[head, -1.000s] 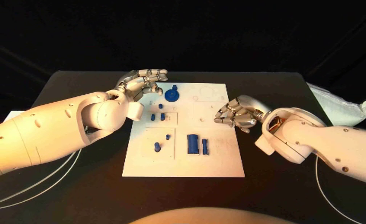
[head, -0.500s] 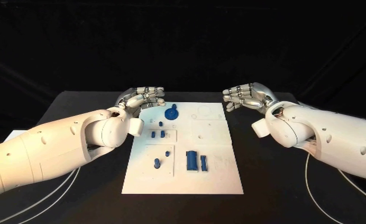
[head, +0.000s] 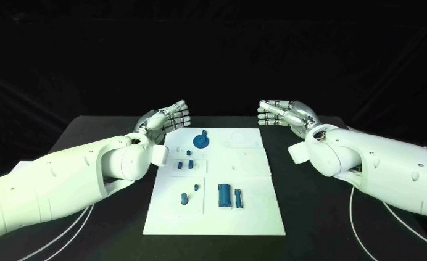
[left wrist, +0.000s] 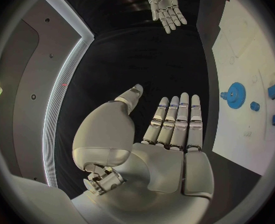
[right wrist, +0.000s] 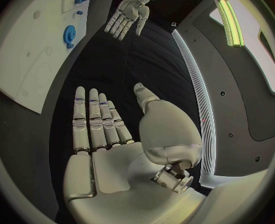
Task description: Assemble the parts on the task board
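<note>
The white task board (head: 253,174) lies in the middle of the black table. A blue gear (head: 202,141) stands near its far edge. Small blue pieces (head: 182,165) sit left of centre, and two blue blocks (head: 229,195) lie nearer me. My left hand (head: 166,117) hovers off the board's far left corner, fingers straight and apart, holding nothing. My right hand (head: 283,113) hovers off the far right corner, also flat and empty. The left wrist view shows the left hand (left wrist: 171,129), the gear (left wrist: 234,92) and the right hand (left wrist: 165,5). The right wrist view shows the right hand (right wrist: 103,129), the left hand (right wrist: 128,12) and the board (right wrist: 25,59).
Black table (head: 338,211) surrounds the board on all sides. White cables (head: 53,224) trail from my arms along the table at both sides. Both white forearms flank the board.
My right hand has moved from above the board's right side to the far right corner. Both hands have uncurled from bent fingers to flat and spread.
</note>
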`<action>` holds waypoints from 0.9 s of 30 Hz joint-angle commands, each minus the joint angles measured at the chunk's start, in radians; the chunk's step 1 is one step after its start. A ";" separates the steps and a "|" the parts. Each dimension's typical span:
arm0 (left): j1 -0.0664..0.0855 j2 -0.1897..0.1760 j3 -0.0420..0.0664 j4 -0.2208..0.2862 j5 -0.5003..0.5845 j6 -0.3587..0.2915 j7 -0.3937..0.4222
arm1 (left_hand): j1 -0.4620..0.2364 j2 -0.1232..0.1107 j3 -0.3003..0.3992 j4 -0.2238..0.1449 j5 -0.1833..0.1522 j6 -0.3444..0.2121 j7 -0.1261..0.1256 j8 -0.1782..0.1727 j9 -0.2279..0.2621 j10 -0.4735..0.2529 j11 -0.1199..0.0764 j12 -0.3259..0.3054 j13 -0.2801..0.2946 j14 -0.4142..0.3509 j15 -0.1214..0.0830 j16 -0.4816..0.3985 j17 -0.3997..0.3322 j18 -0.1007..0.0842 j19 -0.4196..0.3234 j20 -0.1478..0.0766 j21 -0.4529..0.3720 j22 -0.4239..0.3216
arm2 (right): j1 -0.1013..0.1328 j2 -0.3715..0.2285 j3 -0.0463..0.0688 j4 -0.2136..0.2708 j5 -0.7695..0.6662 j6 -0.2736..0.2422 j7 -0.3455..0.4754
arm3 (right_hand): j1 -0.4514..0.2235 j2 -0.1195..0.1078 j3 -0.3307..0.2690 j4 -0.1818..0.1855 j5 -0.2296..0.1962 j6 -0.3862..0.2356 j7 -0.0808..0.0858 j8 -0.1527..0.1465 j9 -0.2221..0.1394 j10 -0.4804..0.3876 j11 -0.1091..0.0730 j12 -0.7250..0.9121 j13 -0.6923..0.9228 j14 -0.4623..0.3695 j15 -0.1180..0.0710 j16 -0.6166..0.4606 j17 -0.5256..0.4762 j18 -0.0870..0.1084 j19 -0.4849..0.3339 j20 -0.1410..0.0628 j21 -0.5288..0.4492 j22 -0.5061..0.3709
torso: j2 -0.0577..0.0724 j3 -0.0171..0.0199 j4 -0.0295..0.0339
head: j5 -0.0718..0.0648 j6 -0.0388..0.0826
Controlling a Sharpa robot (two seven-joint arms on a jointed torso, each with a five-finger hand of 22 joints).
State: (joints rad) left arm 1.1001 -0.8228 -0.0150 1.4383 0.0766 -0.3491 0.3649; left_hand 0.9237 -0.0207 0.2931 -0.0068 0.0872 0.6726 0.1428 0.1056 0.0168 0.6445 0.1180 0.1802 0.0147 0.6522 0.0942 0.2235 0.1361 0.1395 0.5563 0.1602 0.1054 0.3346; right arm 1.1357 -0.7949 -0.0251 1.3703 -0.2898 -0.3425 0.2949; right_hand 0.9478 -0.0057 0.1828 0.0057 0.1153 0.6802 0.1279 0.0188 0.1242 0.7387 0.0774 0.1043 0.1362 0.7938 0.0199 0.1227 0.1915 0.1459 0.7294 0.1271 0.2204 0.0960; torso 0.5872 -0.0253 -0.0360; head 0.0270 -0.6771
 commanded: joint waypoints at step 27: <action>-0.050 0.043 0.015 0.132 -0.077 -0.421 0.155 | -0.705 0.021 -0.223 0.007 -0.087 -0.513 -0.143 -0.106 -0.017 -0.492 -0.118 -0.180 -0.015 -0.498 -0.094 -0.224 -0.136 -0.139 -0.424 -0.160 -0.105 -0.256 | -0.086 0.015 0.025 0.200 0.290 -0.428 0.225 | -0.724 0.006 -0.183 -0.006 -0.115 -0.520 -0.128 -0.019 -0.124 -0.565 -0.077 -0.104 -0.136 -0.607 -0.020 -0.123 -0.192 -0.146 -0.557 -0.127 -0.220 -0.096 | -0.043 0.0253 0.0360 | -0.027 0.077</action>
State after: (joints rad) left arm 1.0503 -0.7816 -0.0010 1.5672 0.0169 -0.7466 0.4903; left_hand 0.2962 0.0000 0.0971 0.0004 0.0061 0.2161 0.0053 0.0052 0.0011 0.2066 0.0020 0.0169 0.0011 0.2087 0.0006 0.0314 0.0043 0.0149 0.1792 0.0086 0.0074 0.1071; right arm 1.0504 -0.7809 -0.0007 1.5685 -0.0154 -0.7451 0.4917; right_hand 0.3027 0.0003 0.0177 -0.0002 0.0066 0.2167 0.0036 0.0035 0.0036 0.2347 0.0013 0.0060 0.0044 0.2525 0.0005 0.0068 0.0176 0.0213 0.2321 0.0033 0.0302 0.0018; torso 0.5444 0.0000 -0.0001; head 0.0001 -0.6001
